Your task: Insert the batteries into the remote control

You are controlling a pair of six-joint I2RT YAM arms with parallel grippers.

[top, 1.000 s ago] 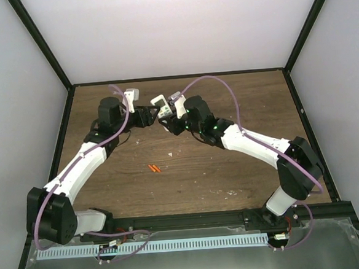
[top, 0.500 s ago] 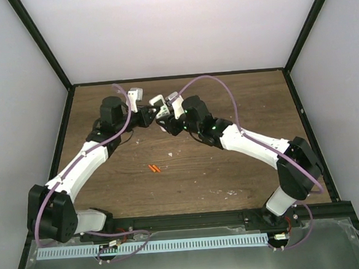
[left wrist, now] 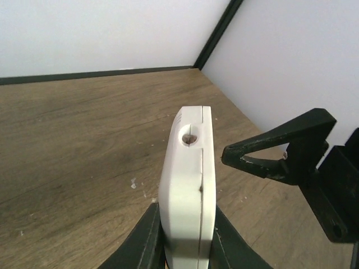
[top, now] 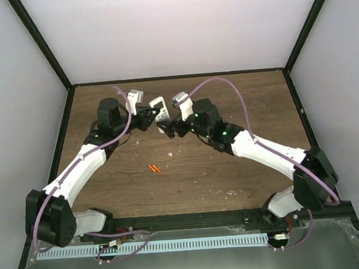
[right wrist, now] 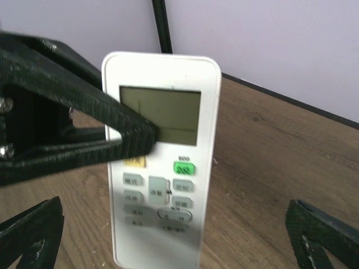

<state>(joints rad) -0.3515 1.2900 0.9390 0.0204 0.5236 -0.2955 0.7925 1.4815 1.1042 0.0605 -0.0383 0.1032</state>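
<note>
My L claw (top: 149,117) was clamped on the remote control (top: 159,109), holding it upright above the table (top: 243,167), btwn both arms, display facing my R claw (top: 170,128). R claw's fingers stood wide apart, near the remote, not touching it. Batteries (top: 154,168) lay together on the wood, well apart from it.

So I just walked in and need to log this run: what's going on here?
The left gripper is shut on the white remote control, holding it up over the far part of the table. The right gripper stands open facing its button side, not gripping it. The two orange batteries lie loose on the wood nearer the arms, not yet loaded.
</note>
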